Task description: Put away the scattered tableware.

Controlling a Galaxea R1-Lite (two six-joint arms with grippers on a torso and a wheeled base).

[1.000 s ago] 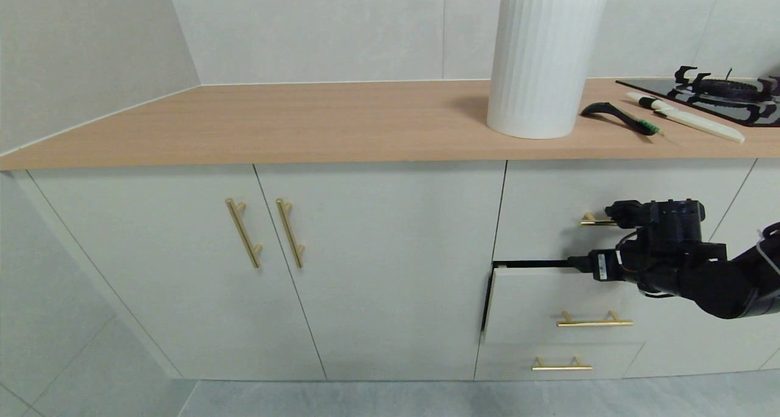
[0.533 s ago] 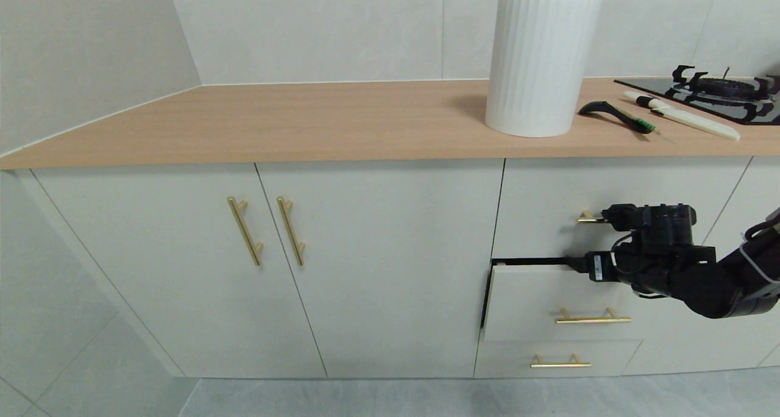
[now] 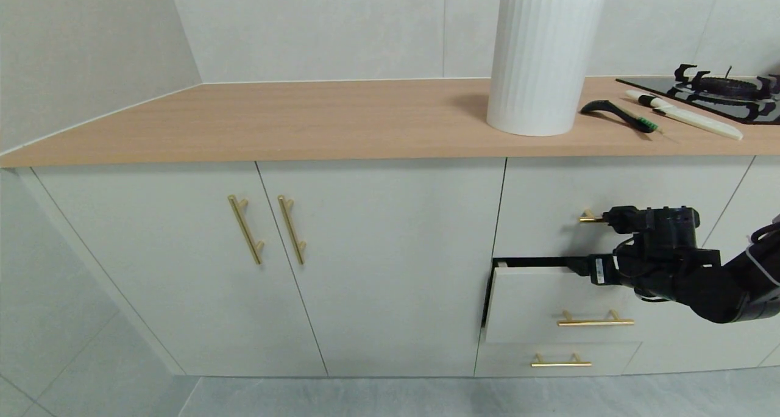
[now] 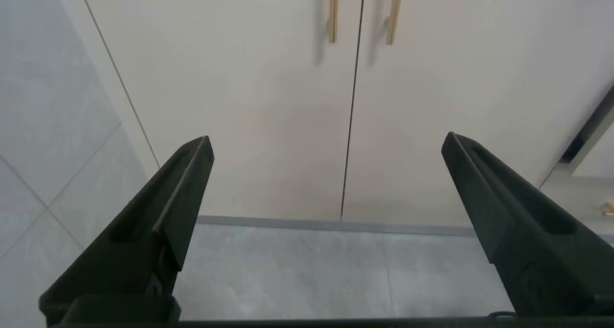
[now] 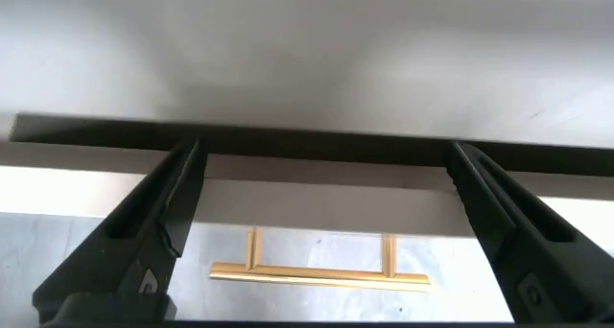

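On the surface [image 3: 304, 118], at the robot's right end: white knife [image 3: 685, 117] and black utensil [image 3: 600, 106] lie flat, near each other, between the ribbed white container [image 3: 539, 63] and the hob [image 3: 725, 94]
Long axis: both run on a slant, roughly parallel, from the far side near the container toward the front edge and the robot's right
Pointing: the utensil's curved black end is farthest back and its green tip is nearest the edge; the knife has a dark band near its far end, and I cannot tell handle from blade for sure
Likely handling: both look light, stiff, thin and smooth, so they may skid or roll when pinched, and the knife calls for care along its edge
Where to hold: probably mid-shaft, closing across the long axis, with the knife taken near the banded end
Middle drawer [image 3: 548, 301]: pulled partly out, with its brass handle [image 3: 595, 322] free
Right gripper [image 3: 576, 262]: at the top edge of that drawer's front, fingers [image 5: 168, 208] spread wide and grasping nothing
Left gripper [image 4: 326, 146]: low, facing the cabinet doors [image 4: 288, 98], fingers [image 4: 173, 203] released and holding nothing
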